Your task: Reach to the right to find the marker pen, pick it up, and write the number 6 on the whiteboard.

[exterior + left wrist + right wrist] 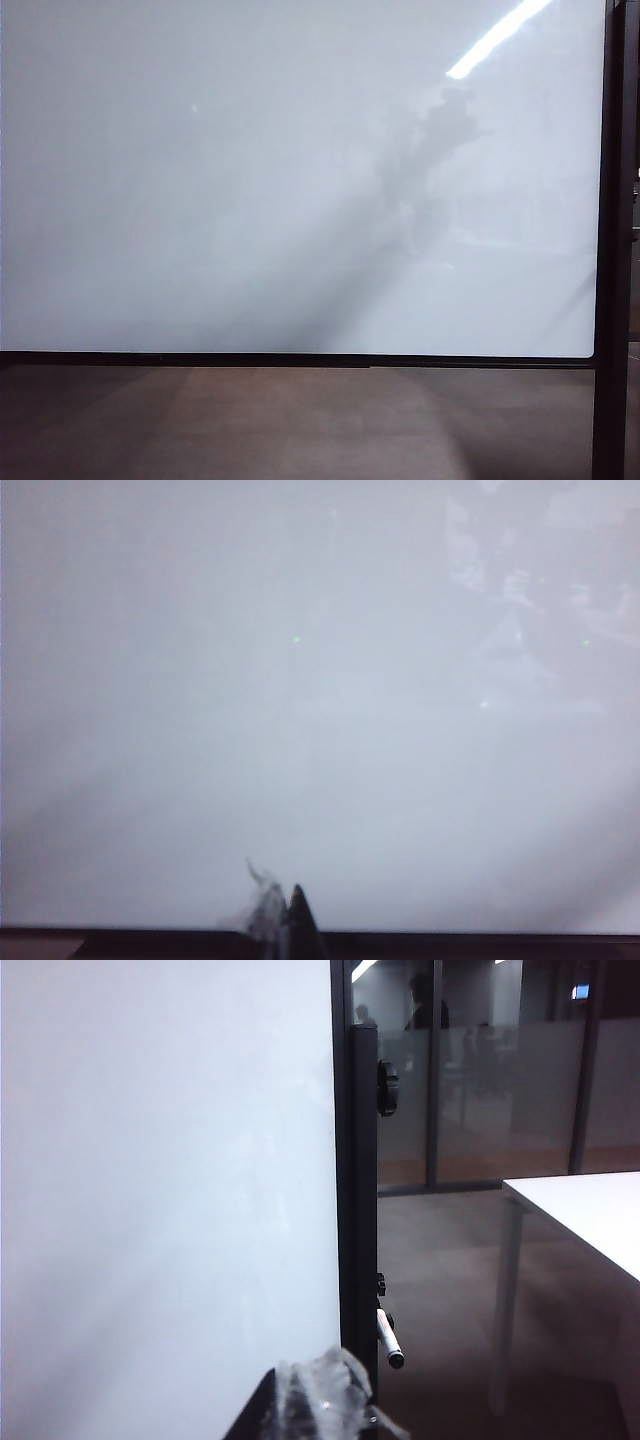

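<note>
Whiteboard [250, 200] fills my forward sight, blank, so no 6 is written yet. My right gripper [320, 1400] hangs near the board's right edge with fingers pressed together and nothing between them, facing the marker pen [387, 1340] clipped low on the black frame post [358, 1210], where I judge a sideways reach can find it. My left gripper [282, 915] sits low before the board; its spread I cannot tell.

A dull brown floor [300, 425] runs below. Off to the side stands a white rectangular table [590, 1210] on pale legs, before tall glass partition walls [480, 1070] with dark frames. A bright ceiling light strip [362, 968] glows overhead.
</note>
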Available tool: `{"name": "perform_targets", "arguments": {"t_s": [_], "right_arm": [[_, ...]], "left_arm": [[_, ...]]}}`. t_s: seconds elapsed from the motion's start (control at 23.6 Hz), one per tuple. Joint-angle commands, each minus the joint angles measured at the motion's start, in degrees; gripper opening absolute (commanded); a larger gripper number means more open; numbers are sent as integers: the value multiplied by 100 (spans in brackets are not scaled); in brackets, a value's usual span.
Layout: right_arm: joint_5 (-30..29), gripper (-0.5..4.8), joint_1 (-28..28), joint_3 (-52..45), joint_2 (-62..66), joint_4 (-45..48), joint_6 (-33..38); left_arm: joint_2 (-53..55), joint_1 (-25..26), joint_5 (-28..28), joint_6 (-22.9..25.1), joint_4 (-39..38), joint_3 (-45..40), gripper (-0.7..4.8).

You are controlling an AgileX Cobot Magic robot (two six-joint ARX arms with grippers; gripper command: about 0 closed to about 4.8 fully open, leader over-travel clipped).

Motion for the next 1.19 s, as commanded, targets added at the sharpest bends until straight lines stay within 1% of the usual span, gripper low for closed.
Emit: {"name": "perform_targets", "arguments": {"t_s": [0.04,0.08,0.13,0.17,0.21,0.25,0.3,0.38,0.42,0.47,0.51,0.55,0.59,0.68,0.72,0.76,0.85,0.89,0.98,1.02,1.06,1.1,1.15,1.19], "right_arm": [[11,-5,2,249,778,942,-105],[11,-5,2,249,922,1211,-170],[11,-5,2,249,1237,1674,-280],[15,-5,-4,249,1429,1840,-319],[9,-5,-74,249,1742,1989,-321],[2,-5,-125,249,1884,2017,-321],[-13,-5,-293,249,2201,2098,-321],[-96,-5,-503,249,2487,2227,-317],[-280,-5,-704,249,2730,2402,-315],[-450,-5,-848,249,2874,2518,-315],[-809,-5,-1082,249,3106,2682,-315],[-1027,-5,-1222,249,3254,2756,-315],[-1222,-5,-1438,249,3482,2828,-313],[-1283,-5,-1657,249,3838,2994,-275],[-1272,-5,-1679,249,3945,3088,-278],[-1239,-5,-1746,249,4216,3410,-275],[-1270,-5,-1862,249,4649,3915,-273],[-1338,-5,-1858,249,4863,4127,-271],[-1775,-5,-1867,251,5283,4402,-144],[-1853,-5,-1867,249,5462,4546,-142],[-1912,35,-1862,249,5702,4754,-144],[-1945,190,-1847,249,5882,4940,-144],[-1943,306,-1847,249,6096,5160,-144],[-1945,300,-1847,251,6295,5388,-144]], "left_arm": [[785,-17,616,-2,352,483,-6],[962,-55,708,-2,352,603,-6],[1357,-208,769,-2,350,852,-6],[1517,-304,765,0,348,957,-6],[1886,-553,767,0,354,1189,-6],[2033,-669,767,0,354,1290,-6],[2356,-970,767,2,358,1523,-6],[2651,-1287,767,2,361,1751,-6],[2885,-1512,769,2,363,1926,-6],[2999,-1611,796,2,358,2022,-6],[3180,-1797,964,-2,372,2157,-6],[3252,-1893,1016,-4,372,2212,-6],[3348,-2116,1067,0,334,2302,-6],[3386,-2371,1075,7,227,2378,-6],[3386,-2437,1115,4,153,2409,-6],[3388,-2527,1362,4,-76,2509,-6],[3440,-2658,1711,2,-273,2671,-6],[3456,-2745,1696,4,-356,2734,-6],[3458,-2782,1707,4,-372,2750,-6],[3458,-2785,1709,7,-380,2750,-6],[3458,-2785,1709,4,-380,2750,-6],[3456,-2785,1711,2,-378,2750,-6],[3453,-2785,1711,2,-380,2758,-6],[3453,-2785,1714,2,-380,2769,-6]]}}
